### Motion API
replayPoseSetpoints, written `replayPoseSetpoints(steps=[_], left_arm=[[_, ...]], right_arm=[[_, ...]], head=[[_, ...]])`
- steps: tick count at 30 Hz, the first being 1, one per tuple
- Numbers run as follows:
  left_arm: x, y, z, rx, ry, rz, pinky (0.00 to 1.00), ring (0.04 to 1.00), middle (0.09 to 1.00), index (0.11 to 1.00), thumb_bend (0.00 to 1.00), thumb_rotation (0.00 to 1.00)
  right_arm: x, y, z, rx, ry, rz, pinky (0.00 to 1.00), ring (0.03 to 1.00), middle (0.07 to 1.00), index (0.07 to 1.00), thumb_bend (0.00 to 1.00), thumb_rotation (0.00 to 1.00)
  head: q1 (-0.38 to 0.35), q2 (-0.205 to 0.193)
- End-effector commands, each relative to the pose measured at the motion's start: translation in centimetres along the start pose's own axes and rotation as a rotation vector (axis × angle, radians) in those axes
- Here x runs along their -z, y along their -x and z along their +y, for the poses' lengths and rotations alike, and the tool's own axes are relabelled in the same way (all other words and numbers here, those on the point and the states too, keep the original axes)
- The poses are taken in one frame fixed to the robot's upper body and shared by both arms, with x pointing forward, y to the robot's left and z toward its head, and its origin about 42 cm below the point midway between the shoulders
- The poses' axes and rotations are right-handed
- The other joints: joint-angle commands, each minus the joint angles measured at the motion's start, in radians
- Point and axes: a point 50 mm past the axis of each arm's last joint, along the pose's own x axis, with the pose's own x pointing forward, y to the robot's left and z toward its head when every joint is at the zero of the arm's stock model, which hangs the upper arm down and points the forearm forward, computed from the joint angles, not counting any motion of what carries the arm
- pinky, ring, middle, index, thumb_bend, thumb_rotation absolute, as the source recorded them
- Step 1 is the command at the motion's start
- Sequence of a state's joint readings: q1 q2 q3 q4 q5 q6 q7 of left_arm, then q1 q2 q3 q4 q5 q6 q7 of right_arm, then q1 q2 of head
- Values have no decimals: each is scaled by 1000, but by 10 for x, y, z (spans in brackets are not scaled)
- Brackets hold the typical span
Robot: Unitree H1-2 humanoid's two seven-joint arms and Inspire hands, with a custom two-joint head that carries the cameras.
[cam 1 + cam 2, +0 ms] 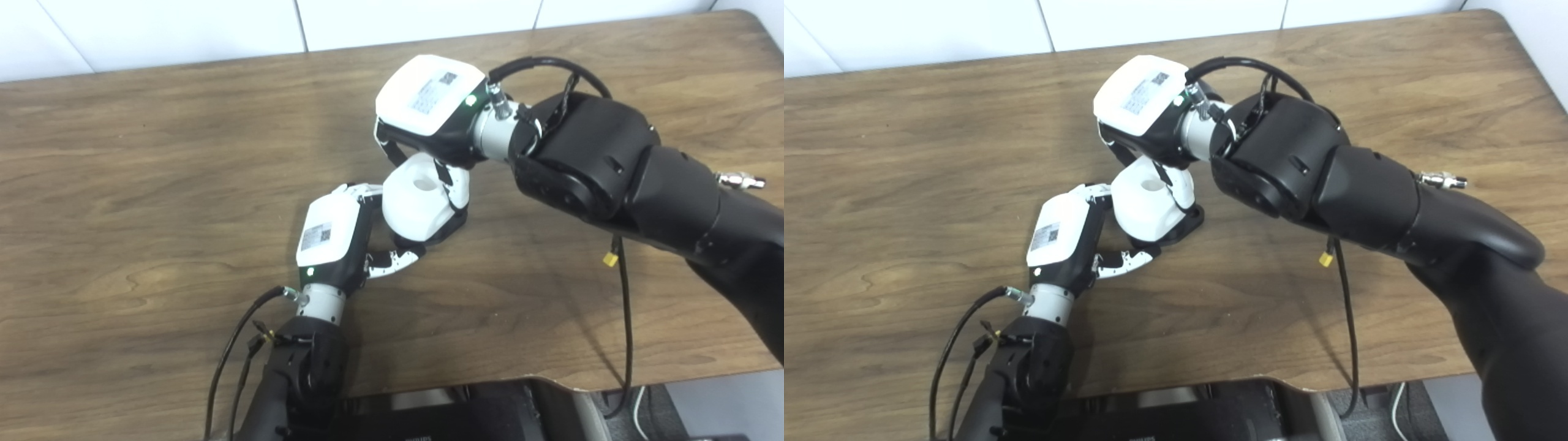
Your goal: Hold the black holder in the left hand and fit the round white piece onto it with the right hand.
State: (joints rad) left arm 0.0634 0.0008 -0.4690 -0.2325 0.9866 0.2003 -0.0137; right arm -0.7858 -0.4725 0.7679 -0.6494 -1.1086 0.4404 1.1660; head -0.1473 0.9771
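Note:
The round white piece (pixel 415 205), with a hole in its top, sits tilted on the black holder (pixel 452 225). Only the holder's base edge shows, under the piece's right side. My right hand (pixel 432 107) comes down from above, its fingers (pixel 456 187) wrapped over the piece on both sides. My left hand (pixel 331 236) reaches in from the lower left. Its thumb (pixel 397 260) lies under the holder's near end and its fingers (pixel 366 192) press in behind the piece's left side. Where they grip is mostly hidden.
The wooden table (pixel 153 184) spreads out around both hands. Its front edge (pixel 490 380) runs just below my left forearm. A black cable (pixel 625 318) hangs from my right arm over that edge. A white wall (pixel 184 30) borders the table's far side.

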Motion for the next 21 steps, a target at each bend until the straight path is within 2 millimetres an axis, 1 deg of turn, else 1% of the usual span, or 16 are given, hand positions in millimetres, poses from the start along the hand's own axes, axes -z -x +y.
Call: replayPoseSetpoints(steps=[1, 10, 17, 21], left_arm=[[-11, -3, 10, -50, 5, -40, 885, 808, 751, 483, 521, 55], [-11, -4, 11, -50, 2, -40, 887, 810, 752, 483, 520, 55], [-11, -3, 10, -51, 2, -42, 889, 809, 751, 483, 521, 55], [-10, -3, 10, -51, 1, -38, 888, 806, 751, 483, 521, 55]], right_arm=[[4, -2, 13, -150, -15, 11, 652, 845, 743, 484, 522, 129], [3, -2, 16, -158, -9, 10, 631, 828, 736, 484, 522, 127], [5, -2, 16, -152, -23, 20, 653, 849, 747, 484, 522, 129], [9, 0, 11, -128, -53, 32, 692, 869, 755, 482, 523, 129]], head=[[-1, 1], [-1, 1], [1, -2], [2, -5]])
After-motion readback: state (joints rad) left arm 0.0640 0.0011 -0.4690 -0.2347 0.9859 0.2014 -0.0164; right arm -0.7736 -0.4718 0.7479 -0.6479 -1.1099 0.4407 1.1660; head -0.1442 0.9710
